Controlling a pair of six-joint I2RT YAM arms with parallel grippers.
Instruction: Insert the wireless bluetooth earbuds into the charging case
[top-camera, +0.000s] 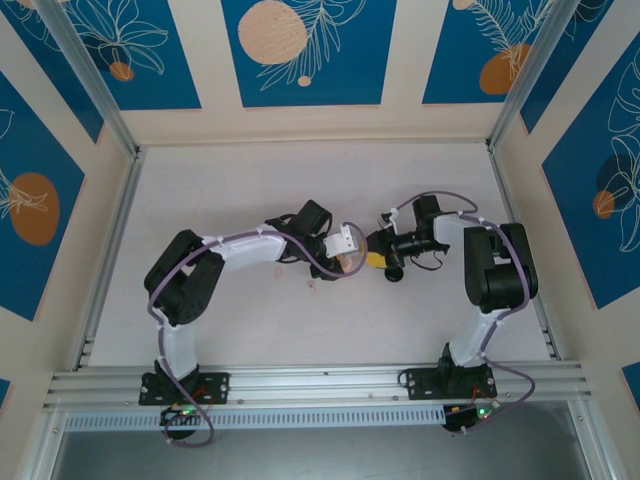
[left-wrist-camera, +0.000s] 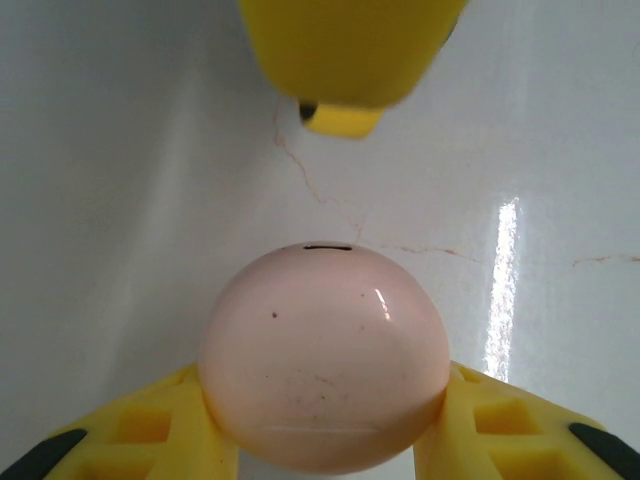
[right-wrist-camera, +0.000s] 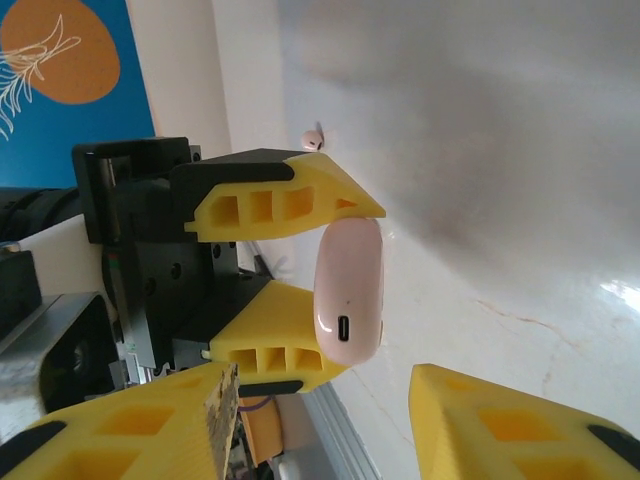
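Note:
My left gripper (left-wrist-camera: 325, 445) is shut on a round pale pink charging case (left-wrist-camera: 323, 355), its lid closed. In the right wrist view the same pink case (right-wrist-camera: 348, 290) shows edge-on, charging port facing the camera, between the left gripper's yellow fingers (right-wrist-camera: 285, 205). My right gripper (right-wrist-camera: 325, 405) is open just in front of the case, nothing between its fingers. From above, the left gripper (top-camera: 347, 250) and right gripper (top-camera: 374, 259) meet at the table's middle around the case (top-camera: 348, 263). Two tiny pink earbuds lie on the table behind, both seen from above (top-camera: 311, 283).
The white tabletop (top-camera: 300, 180) is ringed by low aluminium rails (top-camera: 320, 385) and patterned blue walls. A right-gripper fingertip (left-wrist-camera: 345, 115) hangs close above the case in the left wrist view.

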